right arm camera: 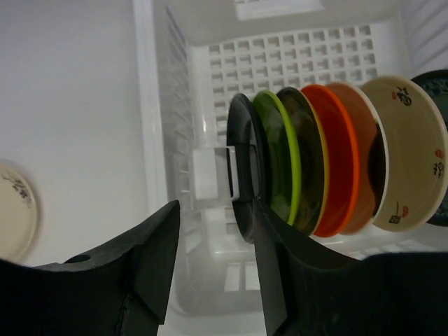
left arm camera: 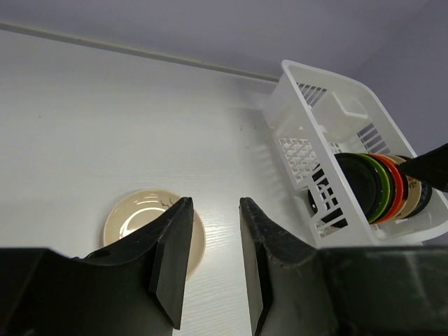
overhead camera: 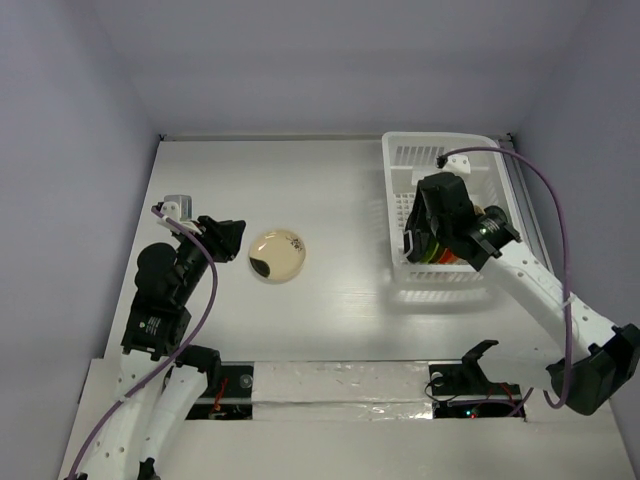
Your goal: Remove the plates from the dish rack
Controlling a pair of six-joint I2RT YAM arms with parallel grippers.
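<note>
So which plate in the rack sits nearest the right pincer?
The black plate, at the end of the upright row next to the green plate; the rest stand farther off.

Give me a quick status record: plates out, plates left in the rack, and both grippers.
unloaded: one cream plate, flat on the table
dish rack: holds a row of plates standing on edge, among them: black plate, green plate, orange-red plate, patterned cream plate
left gripper: open, empty, over the table near the cream plate
right gripper: open, empty, over the dish rack at the black plate's end of the row
</note>
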